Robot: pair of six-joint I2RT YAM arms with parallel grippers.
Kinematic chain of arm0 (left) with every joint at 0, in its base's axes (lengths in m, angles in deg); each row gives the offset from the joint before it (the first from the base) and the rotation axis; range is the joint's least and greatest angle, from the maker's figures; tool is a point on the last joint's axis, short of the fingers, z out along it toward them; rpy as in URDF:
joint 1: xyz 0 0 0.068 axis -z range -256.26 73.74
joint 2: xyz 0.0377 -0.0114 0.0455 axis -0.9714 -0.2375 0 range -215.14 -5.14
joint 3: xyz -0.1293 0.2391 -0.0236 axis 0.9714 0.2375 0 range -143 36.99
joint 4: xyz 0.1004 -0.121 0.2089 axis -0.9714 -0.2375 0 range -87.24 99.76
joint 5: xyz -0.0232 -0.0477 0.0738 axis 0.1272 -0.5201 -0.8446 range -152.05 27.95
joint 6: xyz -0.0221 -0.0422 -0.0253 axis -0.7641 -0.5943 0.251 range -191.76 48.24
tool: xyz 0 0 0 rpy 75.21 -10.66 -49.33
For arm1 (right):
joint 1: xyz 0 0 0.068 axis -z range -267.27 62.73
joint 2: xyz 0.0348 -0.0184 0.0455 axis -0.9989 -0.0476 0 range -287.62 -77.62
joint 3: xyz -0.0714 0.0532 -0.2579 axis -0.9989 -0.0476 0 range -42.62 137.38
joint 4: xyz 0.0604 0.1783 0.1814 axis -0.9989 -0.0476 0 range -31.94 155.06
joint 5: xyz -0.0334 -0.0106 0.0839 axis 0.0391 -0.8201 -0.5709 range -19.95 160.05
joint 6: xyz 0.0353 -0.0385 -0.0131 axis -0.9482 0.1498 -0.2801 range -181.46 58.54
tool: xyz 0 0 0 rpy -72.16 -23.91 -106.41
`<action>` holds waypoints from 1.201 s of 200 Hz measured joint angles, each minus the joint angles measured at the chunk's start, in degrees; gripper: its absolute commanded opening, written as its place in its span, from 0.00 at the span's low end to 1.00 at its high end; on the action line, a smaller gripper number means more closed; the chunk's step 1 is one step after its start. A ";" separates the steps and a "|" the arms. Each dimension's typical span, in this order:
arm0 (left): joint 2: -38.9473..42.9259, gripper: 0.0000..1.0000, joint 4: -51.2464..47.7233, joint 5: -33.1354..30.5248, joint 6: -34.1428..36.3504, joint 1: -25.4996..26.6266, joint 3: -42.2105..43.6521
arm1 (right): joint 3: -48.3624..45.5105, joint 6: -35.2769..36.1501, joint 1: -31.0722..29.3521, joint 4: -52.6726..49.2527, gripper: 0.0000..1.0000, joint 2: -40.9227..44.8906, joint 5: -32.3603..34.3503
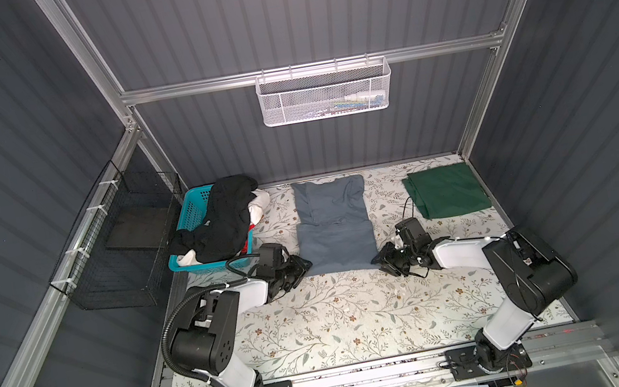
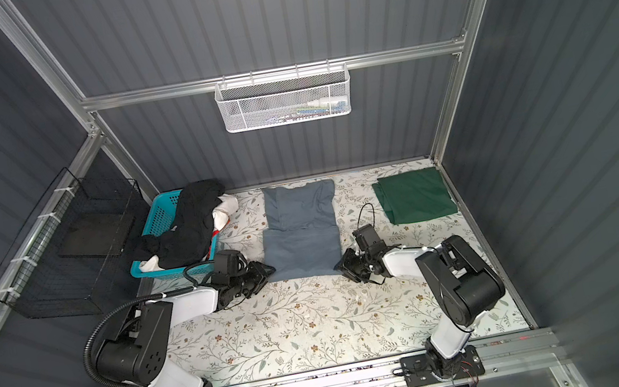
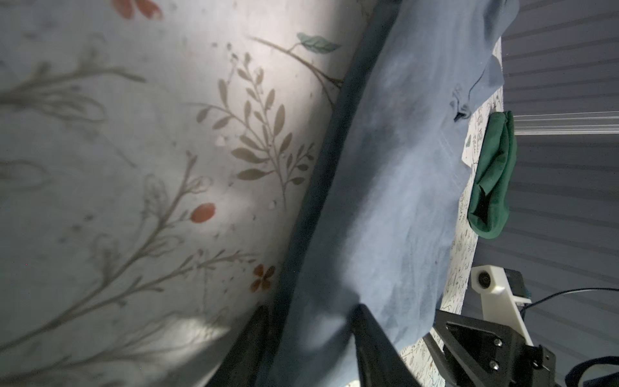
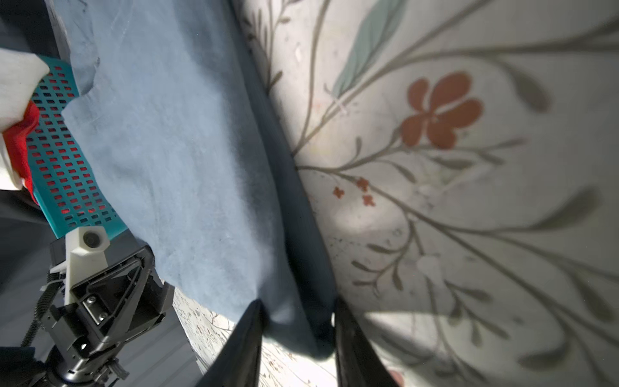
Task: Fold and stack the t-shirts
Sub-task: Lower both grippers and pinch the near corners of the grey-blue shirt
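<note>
A slate blue-grey t-shirt (image 1: 333,220) (image 2: 299,221) lies partly folded, as a long strip, at the middle back of the floral table. My left gripper (image 1: 304,266) (image 3: 313,318) is open at its near left corner, with cloth between the fingers. At the near right corner my right gripper (image 1: 379,259) (image 4: 298,311) is open astride the hem (image 4: 294,321) the same way. A dark green t-shirt (image 1: 446,191) (image 3: 492,174) lies folded at the back right. Black (image 1: 224,220), white (image 1: 261,206) and red (image 4: 20,147) t-shirts are heaped in the turquoise basket (image 1: 192,209).
The turquoise basket (image 2: 159,214) stands at the back left, close behind my left arm. A black wire basket (image 1: 118,241) hangs on the left wall and a white mesh basket (image 1: 325,93) on the back rail. The floral cloth (image 1: 341,324) covers the table.
</note>
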 measured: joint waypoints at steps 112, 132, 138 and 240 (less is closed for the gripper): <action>-2.84 0.00 -5.97 -2.27 6.14 0.79 -4.74 | 2.16 3.76 -0.11 -2.91 0.00 -0.28 1.97; -2.43 0.00 -8.22 -3.63 7.61 1.07 -5.49 | 3.15 5.31 -0.11 -4.44 0.00 -0.26 2.38; -2.21 0.00 -8.98 -4.11 8.02 1.11 -5.66 | 3.48 5.86 -0.11 -4.92 0.00 -0.26 2.51; -0.63 0.00 -16.48 -8.70 10.78 2.40 -7.65 | 6.93 10.45 -0.37 -10.21 0.00 0.76 1.79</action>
